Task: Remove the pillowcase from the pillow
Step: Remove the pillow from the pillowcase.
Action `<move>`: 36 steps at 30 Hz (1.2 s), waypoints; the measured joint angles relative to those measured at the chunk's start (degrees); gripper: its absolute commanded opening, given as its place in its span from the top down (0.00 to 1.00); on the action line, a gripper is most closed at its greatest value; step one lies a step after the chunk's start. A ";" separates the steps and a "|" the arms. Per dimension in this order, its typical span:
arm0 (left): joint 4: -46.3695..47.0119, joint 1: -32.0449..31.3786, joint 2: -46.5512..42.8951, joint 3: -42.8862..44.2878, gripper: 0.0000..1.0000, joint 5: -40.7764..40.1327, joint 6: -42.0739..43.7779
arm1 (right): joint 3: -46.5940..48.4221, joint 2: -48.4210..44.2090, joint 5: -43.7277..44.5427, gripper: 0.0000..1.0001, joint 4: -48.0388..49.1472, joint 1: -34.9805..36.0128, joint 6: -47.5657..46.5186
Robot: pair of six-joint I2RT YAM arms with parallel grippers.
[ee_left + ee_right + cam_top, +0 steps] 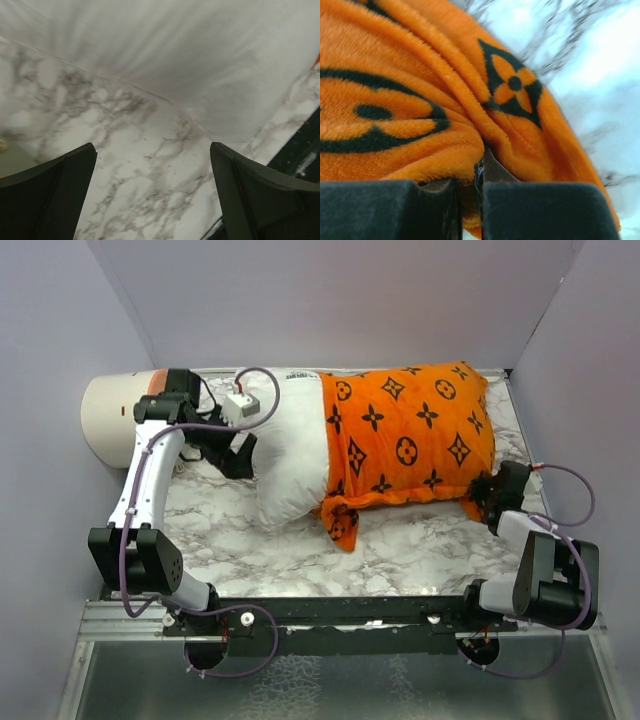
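A white-and-grey marble-patterned table fills the view from above. Across it lies the large plump white rectangular pillow, its long axis running left to right. The bright orange plush pillowcase with black flower and circle motifs covers only the pillow's right two-thirds. The case's open mouth faces left and the bare cushion sticks out of it.

The left gripper sits just beside the bare left end. Its jaws are spread wide and hold nothing, with marble showing between them and white fabric directly ahead.

The right gripper is at the case's closed right end, near the front corner. Its jaws are pinched together on a fold of orange plush.

The case likely has to slide rightward along the long axis while the left arm, nearer the bare end, anchors the cushion.
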 measured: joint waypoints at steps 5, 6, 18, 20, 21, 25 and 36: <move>0.35 -0.15 -2.45 -13.22 0.01 2.93 1.05 | -0.11 0.00 3.78 0.99 -0.07 7.48 0.50; 1.03 -0.15 -2.84 -15.21 0.01 3.50 1.79 | -0.17 0.00 4.00 0.99 -0.07 8.31 0.63; 18.62 -0.96 -9.68 -35.60 0.01 -1.29 4.24 | -3.28 -2.01 5.88 0.99 1.20 13.88 1.51; 24.41 -0.96 -10.71 -36.92 0.01 -4.44 3.37 | -3.50 -2.60 5.95 0.99 1.03 13.97 1.27; 26.60 -0.96 -11.04 -37.16 0.01 -5.40 3.15 | -3.67 -3.17 5.97 0.99 0.79 14.03 0.94; 32.00 -1.22 -11.82 -37.22 0.01 -8.66 3.06 | -3.98 -4.42 5.92 0.99 -0.31 14.25 0.22; 36.46 -7.26 -11.67 -38.18 0.06 -9.25 1.03 | -4.24 -5.55 5.88 0.99 -0.87 14.25 -0.02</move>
